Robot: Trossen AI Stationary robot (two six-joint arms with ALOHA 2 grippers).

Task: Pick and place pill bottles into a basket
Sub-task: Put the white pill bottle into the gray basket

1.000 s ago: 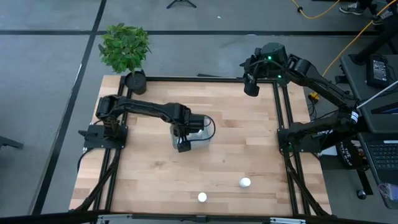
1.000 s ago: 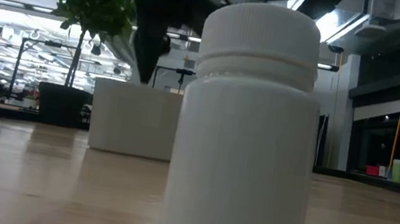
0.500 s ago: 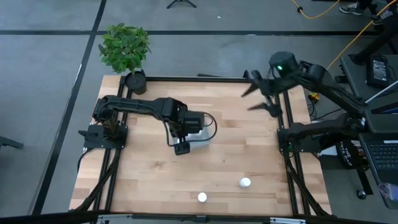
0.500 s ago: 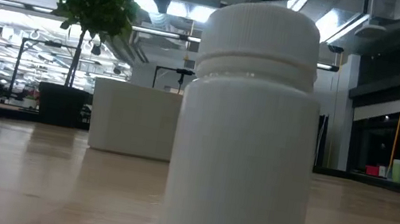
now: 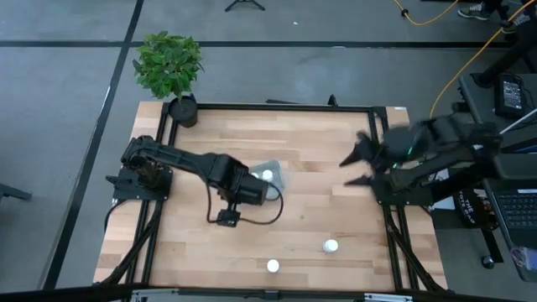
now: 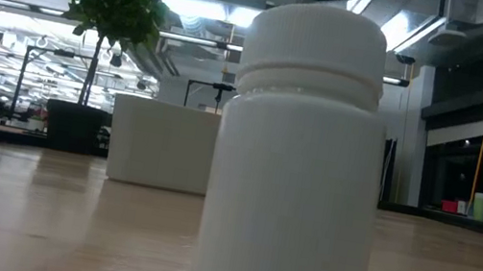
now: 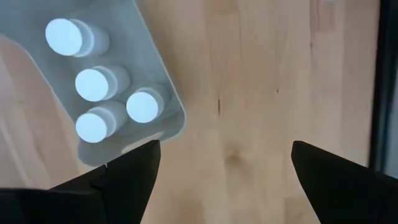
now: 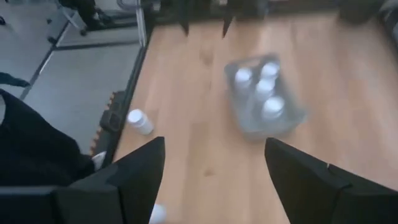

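Observation:
The pale blue-grey basket (image 5: 273, 168) stands at mid-table with several white pill bottles (image 7: 93, 84) upright in it. It also shows in the right wrist view (image 8: 283, 118) and the low view (image 6: 163, 143). Two more bottles stand on the wood near the front edge (image 5: 331, 246) (image 5: 273, 266). One of them fills the low view (image 6: 297, 154). My left gripper (image 5: 243, 195) is open and empty, above the table beside the basket's near-left side (image 7: 224, 180). My right gripper (image 5: 356, 166) is open and empty, in the air at the table's right side (image 8: 214, 180).
A potted plant (image 5: 170, 67) stands at the far left corner. A black frame (image 5: 382, 151) runs round the wooden table. Bare wood lies between the basket and the two loose bottles.
My left gripper has risen from over the basket and gone toward the table's near left, leaving the bottles in the basket in view. My right gripper has swung from the far right corner toward the near edge, and now points toward the table's middle.

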